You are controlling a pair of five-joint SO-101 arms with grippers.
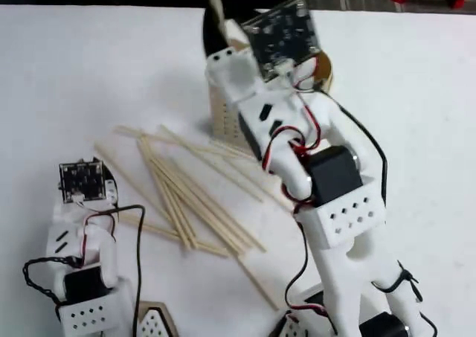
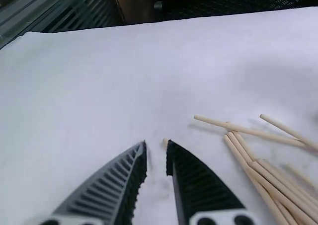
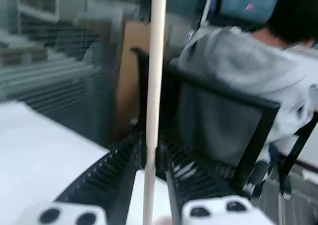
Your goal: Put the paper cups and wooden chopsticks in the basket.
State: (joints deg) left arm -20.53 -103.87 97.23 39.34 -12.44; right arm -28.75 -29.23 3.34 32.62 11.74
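Right gripper [image 3: 149,153]: closed on one pale wooden chopstick [image 3: 156,61] I hold upright at the cream slotted basket [image 1: 222,117], presumably for an end-first drop; left gripper [image 2: 155,153], barely parted, empty, beside the loose chopsticks [image 1: 190,199].

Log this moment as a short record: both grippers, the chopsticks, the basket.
left gripper: open, low over the table
right gripper: shut on one chopstick, apparently above the basket
held chopstick: upright between the jaws
loose chopsticks: scattered pile on the table, between the arms
basket state: partly hidden behind the right arm; contents cannot be told
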